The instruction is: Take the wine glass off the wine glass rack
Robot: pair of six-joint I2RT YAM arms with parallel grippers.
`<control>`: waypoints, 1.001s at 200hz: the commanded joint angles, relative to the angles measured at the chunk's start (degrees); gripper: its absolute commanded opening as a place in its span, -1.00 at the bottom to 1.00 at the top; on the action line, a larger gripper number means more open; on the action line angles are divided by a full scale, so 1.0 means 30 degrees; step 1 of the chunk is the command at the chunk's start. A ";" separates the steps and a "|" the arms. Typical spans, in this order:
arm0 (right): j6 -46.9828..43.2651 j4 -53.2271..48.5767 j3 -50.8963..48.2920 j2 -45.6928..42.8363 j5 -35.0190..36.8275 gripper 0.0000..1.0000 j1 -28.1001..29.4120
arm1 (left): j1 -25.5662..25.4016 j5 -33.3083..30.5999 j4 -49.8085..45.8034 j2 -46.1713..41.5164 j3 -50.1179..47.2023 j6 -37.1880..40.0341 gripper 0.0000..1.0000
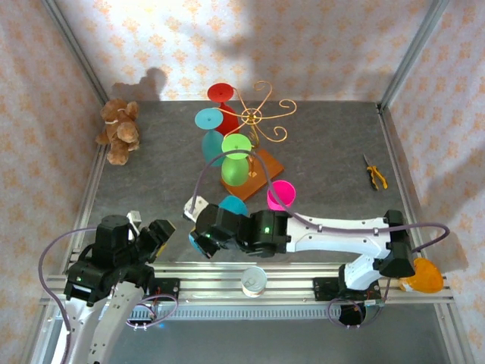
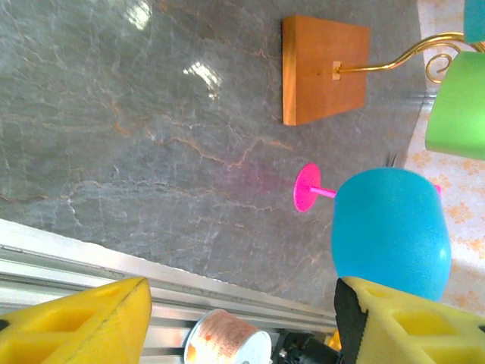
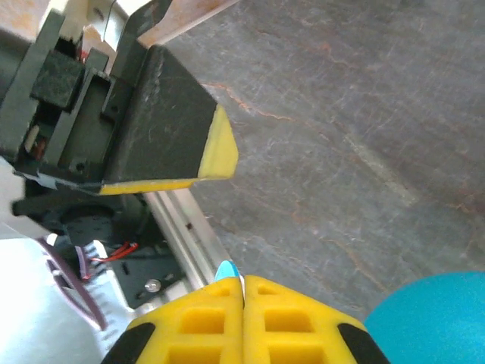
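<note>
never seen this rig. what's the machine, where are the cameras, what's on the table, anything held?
Two robot arms are bolted at the near edge of a table, each ending in a two-finger gripper. One picture looks down from above and behind; two come from wrist cameras, so the yellow pads are that arm's own fingers. On the table: the wine glass rack, gold wire on a wooden base, with a red glass, a teal glass and a green glass hanging, plus a pink glass, a teddy bear and pliers. The right gripper is shut, a blue sliver between its fingers, apparently part of the blue wine glass. The left gripper is open and empty, that glass ahead.
</note>
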 commanded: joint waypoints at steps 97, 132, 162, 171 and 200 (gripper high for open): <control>-0.6271 0.7914 -0.3807 0.0843 0.9999 -1.00 0.2559 | 0.0095 0.4322 0.6529 -0.1559 -0.3189 -0.6395 0.39; -0.7045 0.9311 -0.4328 0.1235 1.1142 -1.00 0.2728 | 0.0081 0.4723 0.8090 -0.1976 -0.3873 -0.8015 0.39; -0.8274 1.0648 -0.4779 0.1564 1.2283 -1.00 0.2954 | 0.0081 0.4817 0.8221 -0.2049 -0.3875 -0.8348 0.38; -0.8635 1.1031 -0.4888 0.1671 1.2582 -1.00 0.2995 | 0.0081 0.4897 0.8353 -0.2050 -0.3846 -0.8495 0.38; -1.0238 1.3303 -0.5793 0.1792 1.3429 -1.00 0.3202 | 0.0081 0.4986 0.8635 -0.2050 -0.3868 -0.8823 0.37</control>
